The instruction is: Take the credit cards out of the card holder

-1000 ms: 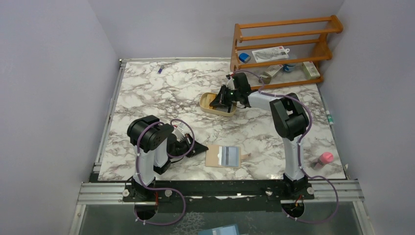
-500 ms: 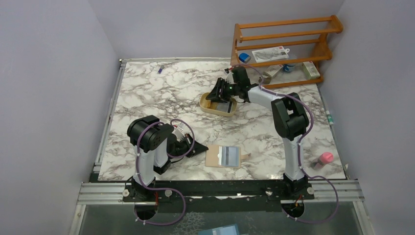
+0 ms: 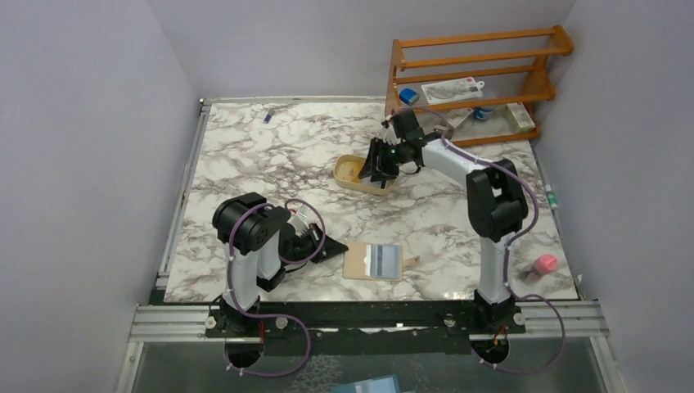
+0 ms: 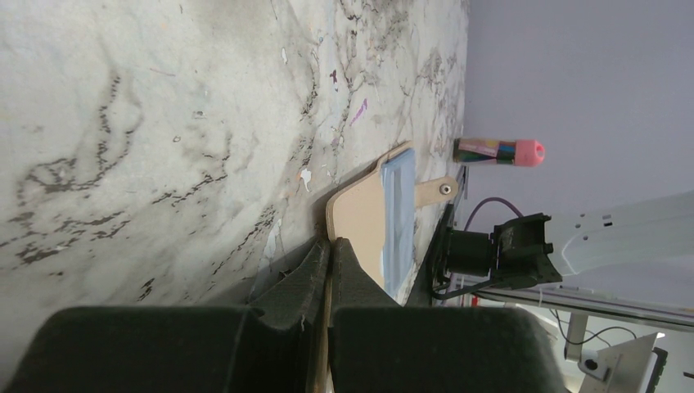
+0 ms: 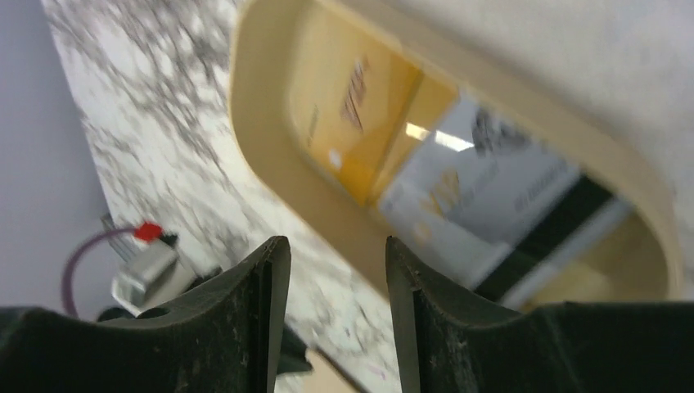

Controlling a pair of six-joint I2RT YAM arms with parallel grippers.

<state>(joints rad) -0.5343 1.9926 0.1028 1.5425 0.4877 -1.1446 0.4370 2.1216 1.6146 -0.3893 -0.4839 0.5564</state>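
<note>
The card holder (image 3: 373,262) lies open and flat by the near edge of the table (image 3: 270,155), its long side along that edge; the left gripper (image 4: 330,246) is clamped on its left end; the right gripper (image 5: 337,246), jaws apart and empty, hangs over the tray (image 5: 254,123), where a yellow card (image 5: 352,106) and a bluish-white card (image 5: 491,196) lie; from there the card holder lies well apart, almost straight toward the near edge, likely the right arm's next reach.

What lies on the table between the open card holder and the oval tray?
Nothing. In the top view, only bare marble table separates the card holder from the tan tray.
</note>
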